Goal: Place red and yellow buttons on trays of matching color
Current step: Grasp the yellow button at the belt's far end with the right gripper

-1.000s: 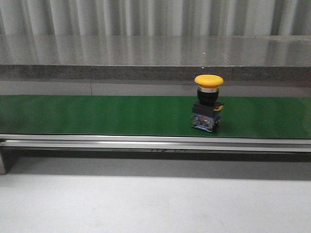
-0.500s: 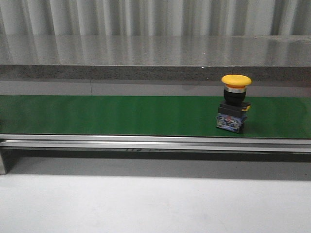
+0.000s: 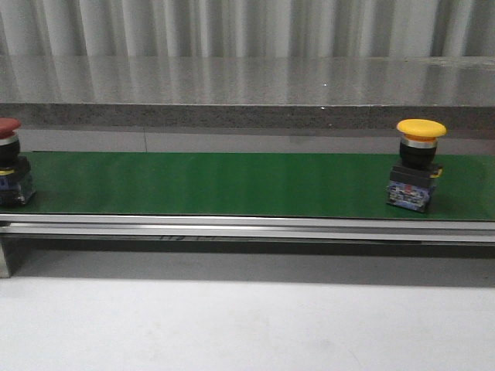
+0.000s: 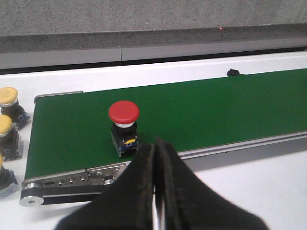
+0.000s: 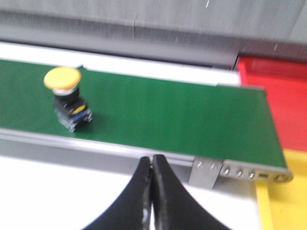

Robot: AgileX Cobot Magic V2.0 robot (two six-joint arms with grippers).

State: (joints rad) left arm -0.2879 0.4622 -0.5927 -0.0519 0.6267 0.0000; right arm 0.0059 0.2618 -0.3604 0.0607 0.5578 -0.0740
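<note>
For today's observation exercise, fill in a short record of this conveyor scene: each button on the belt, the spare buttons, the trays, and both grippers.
yellow button: upright on the green belt, toward the robot's right
red button: upright at the belt's left end
spare yellow buttons: beside the belt's left end, off it
red tray: past the belt's right end
yellow tray: next to the red one, nearer the robot
left gripper: shut, holding nothing
right gripper: shut, holding nothing
</note>
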